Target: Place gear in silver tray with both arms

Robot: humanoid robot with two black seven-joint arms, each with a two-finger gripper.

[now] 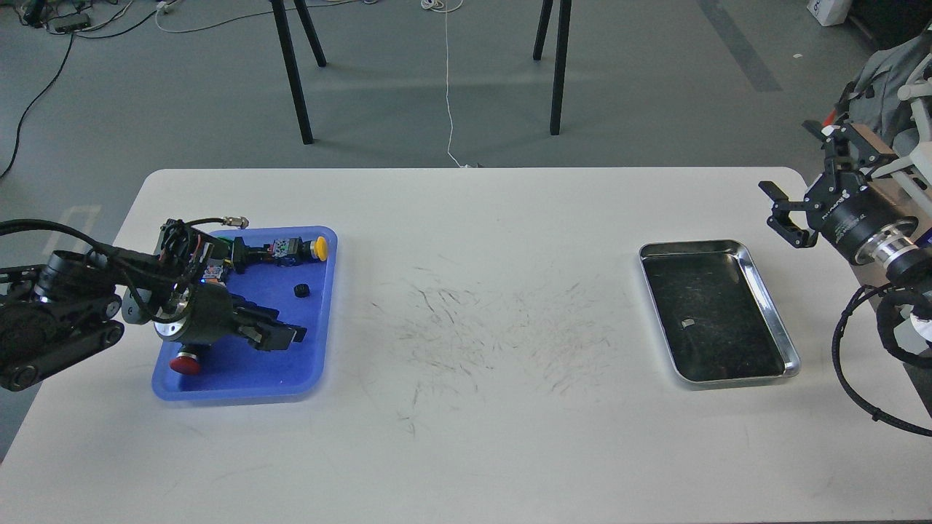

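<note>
The gear, a small black toothed piece, lies on the bare floor of the blue tray at the left of the counter, just near of a yellow-capped push button. A red-capped button sits at the tray's near left corner. The left gripper hovers over the tray, near and left of the gear and apart from it; whether its fingers are released or clenched, I cannot tell. The silver tray rests well apart at the right. The right gripper hangs just beyond its far right corner, fingers spread, holding nothing.
</note>
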